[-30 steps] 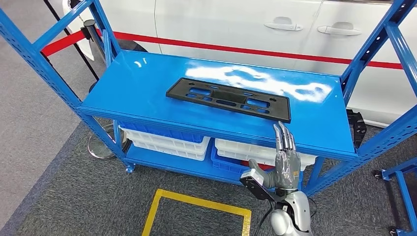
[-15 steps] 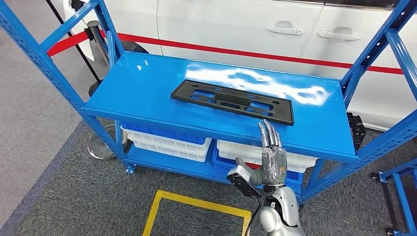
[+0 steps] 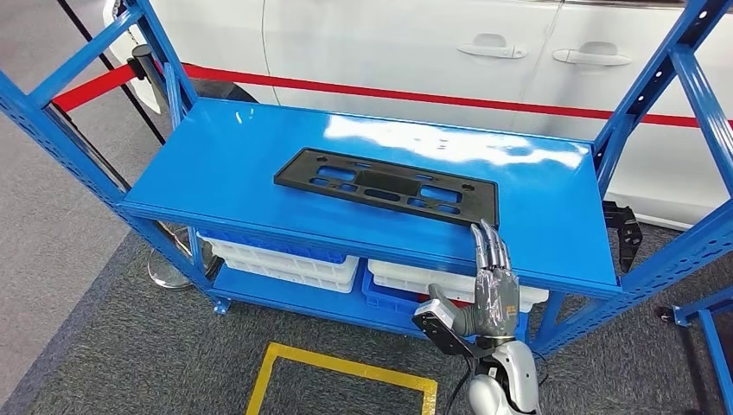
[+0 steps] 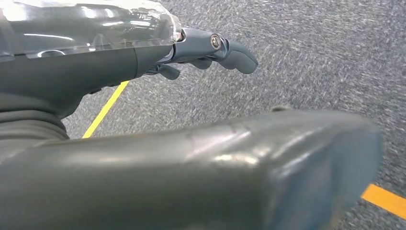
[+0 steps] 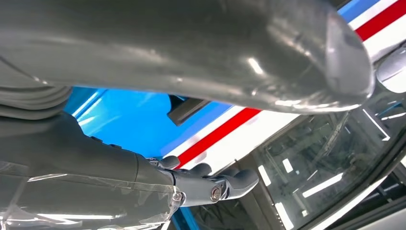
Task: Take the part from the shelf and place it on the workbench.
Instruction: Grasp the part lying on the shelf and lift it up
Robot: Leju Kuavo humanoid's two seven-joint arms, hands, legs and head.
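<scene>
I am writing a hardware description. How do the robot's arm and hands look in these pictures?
The right hand has dark grey fingers and a clear glossy cover over its back, on a silver forearm with a black camera block and cable. The left hand shows the same grey body, clear cover and thick grey thumb.

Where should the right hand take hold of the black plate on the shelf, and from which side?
Probably the near long edge at its right end. The black plate lies flat on the blue shelf, so only its thin rim offers a grip. The right hand, held flat with straight fingers, is in front of the shelf just below that corner, so come from the front, perhaps sliding it to the shelf lip first.
</scene>
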